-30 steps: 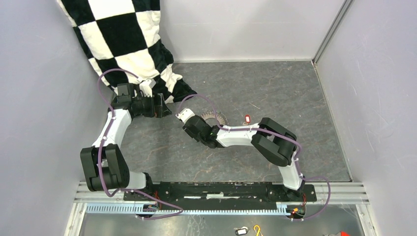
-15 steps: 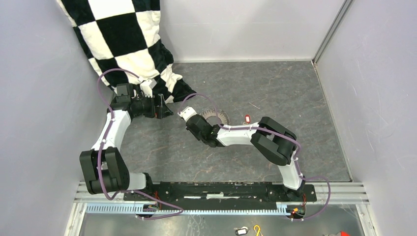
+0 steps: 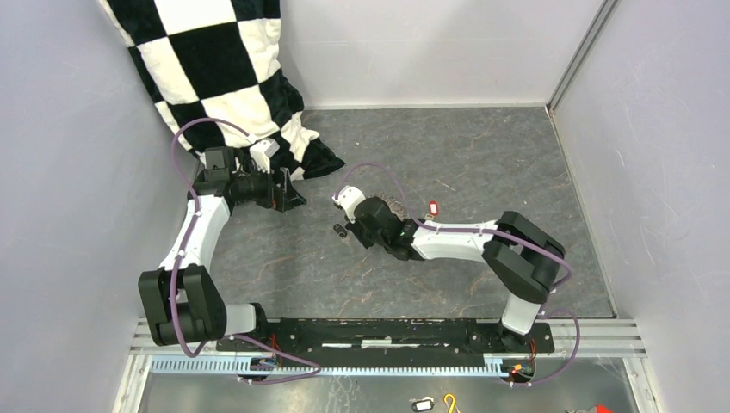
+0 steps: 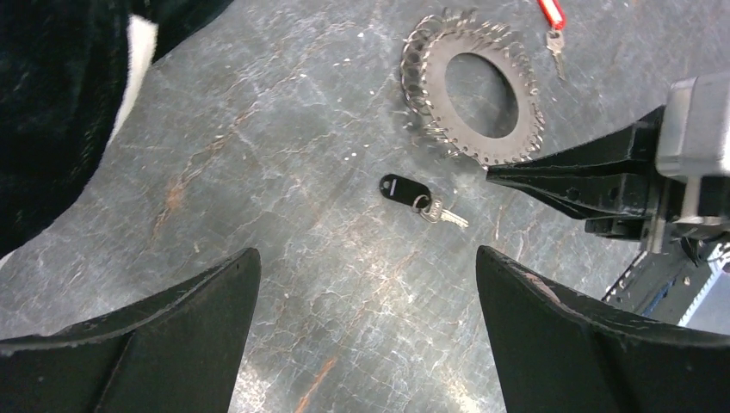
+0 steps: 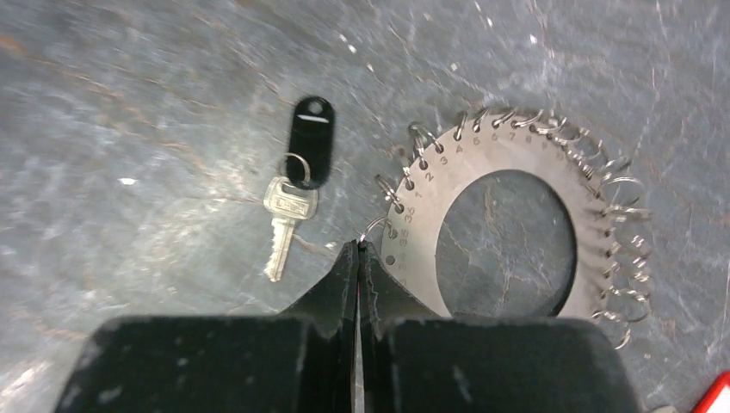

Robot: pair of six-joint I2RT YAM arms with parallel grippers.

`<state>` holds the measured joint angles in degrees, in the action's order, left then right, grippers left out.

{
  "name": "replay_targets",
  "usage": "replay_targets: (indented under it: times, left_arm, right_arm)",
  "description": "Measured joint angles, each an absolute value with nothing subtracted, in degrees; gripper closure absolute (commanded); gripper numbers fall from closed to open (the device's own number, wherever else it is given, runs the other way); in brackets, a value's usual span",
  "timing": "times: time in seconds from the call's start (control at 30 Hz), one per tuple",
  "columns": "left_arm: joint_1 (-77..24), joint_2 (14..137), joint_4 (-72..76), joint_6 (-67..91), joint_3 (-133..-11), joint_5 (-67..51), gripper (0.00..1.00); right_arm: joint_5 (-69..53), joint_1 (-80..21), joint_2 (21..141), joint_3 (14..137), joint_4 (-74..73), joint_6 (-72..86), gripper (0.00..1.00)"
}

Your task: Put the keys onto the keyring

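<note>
The keyring (image 5: 430, 206) is a flat grey hoop fringed with small wire loops, lying on the table; it also shows in the left wrist view as the keyring (image 4: 439, 107). The black-headed key (image 5: 310, 142) lies just left of it, loose on the table. The red-headed key (image 3: 433, 206) lies to the hoop's right. My right gripper (image 5: 358, 245) is shut, its tips pinching a small wire loop at the hoop's left edge. My left gripper (image 4: 366, 258) hovers wide open above bare table, near the cloth, holding nothing.
A black-and-white checkered cloth (image 3: 215, 77) lies at the back left, beside the left gripper. Grey walls close in both sides. A yellow hook (image 3: 449, 402) and a dark tag (image 3: 422, 403) lie below the mounting rail.
The right gripper has closed from half open to shut and the right arm has shifted right, uncovering the black-headed key. The left arm has barely moved.
</note>
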<state>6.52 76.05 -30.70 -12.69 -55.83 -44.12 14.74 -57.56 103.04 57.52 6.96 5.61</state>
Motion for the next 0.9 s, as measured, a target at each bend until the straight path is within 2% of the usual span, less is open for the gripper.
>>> replay_targets:
  times: [0.23, 0.5, 0.67, 0.9]
  left_arm:
    - [5.5, 71.7, -36.1, -23.1, -55.9, -48.8, 0.00]
    - [4.9, 68.1, -54.0, -46.2, -64.6, -59.2, 0.00]
    - [0.3, 66.0, -59.4, -52.1, -71.0, -61.9, 0.09]
    - [-15.4, 63.1, -62.9, -52.7, -74.1, -61.7, 0.32]
  right_arm:
    - [4.1, -56.7, 95.1, 57.3, 4.0, -0.3, 1.00]
    - [-6.2, -55.9, 83.6, 57.3, -1.9, -5.9, 1.00]
    - [-12.4, -55.1, 79.5, 59.0, -7.0, -8.6, 1.00]
    - [-21.5, -54.7, 75.8, 63.9, -12.0, -10.2, 1.00]
